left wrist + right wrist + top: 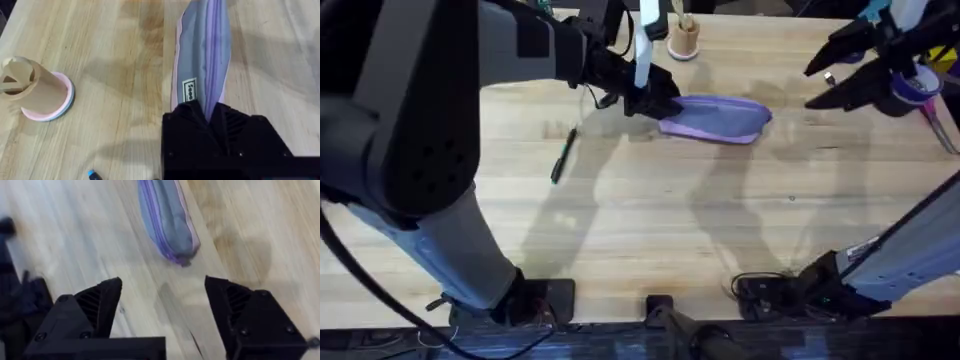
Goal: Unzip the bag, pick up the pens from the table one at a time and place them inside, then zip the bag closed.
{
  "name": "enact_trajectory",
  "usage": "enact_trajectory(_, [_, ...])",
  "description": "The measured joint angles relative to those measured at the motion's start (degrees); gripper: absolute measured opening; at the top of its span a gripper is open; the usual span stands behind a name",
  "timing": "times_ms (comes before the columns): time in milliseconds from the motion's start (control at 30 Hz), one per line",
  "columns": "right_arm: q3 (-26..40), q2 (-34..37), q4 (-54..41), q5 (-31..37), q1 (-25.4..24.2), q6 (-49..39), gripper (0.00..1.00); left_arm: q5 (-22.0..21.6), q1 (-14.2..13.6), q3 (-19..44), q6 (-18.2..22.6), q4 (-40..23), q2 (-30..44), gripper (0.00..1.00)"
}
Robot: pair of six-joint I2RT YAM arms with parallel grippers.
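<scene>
The lavender bag (718,118) is held above the table (650,210) at the back centre, its zipper running lengthwise. My left gripper (648,98) is shut on the bag's left end; in the left wrist view the black fingers (240,125) pinch the fabric of the bag (202,60) near a small label. One dark pen (563,156) lies on the wood to the left of the bag. My right gripper (835,78) hovers open at the back right, apart from the bag. In the right wrist view its fingers (97,307) stand wide apart, with the bag (167,217) farther off.
A tan cylinder on a pink-and-blue base (683,38) (37,92) stands behind the bag. A purple round object (918,85) sits at the right edge. A small blue-tipped thing (92,174) lies near the left gripper. Bare wood stretches across the front half.
</scene>
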Motion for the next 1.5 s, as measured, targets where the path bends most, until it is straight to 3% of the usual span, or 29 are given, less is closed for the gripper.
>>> enact_trajectory(300, [0.0,0.0,2.5,8.8,0.0,-0.5,0.995,0.0,0.0,0.0,0.0,0.0,0.0,0.041])
enact_trajectory(933, [0.2,4.7,8.0,11.9,0.0,-7.1,0.996,0.0,0.0,0.0,0.0,0.0,0.0,0.042])
enact_trajectory(1200, [0.2,4.6,7.8,11.4,0.0,-7.6,0.995,0.0,0.0,0.0,0.0,0.0,0.0,0.042])
enact_trajectory(1500, [-0.3,4.6,7.6,5.9,0.0,-13.8,0.996,0.0,0.0,0.0,0.0,0.0,0.0,0.042])
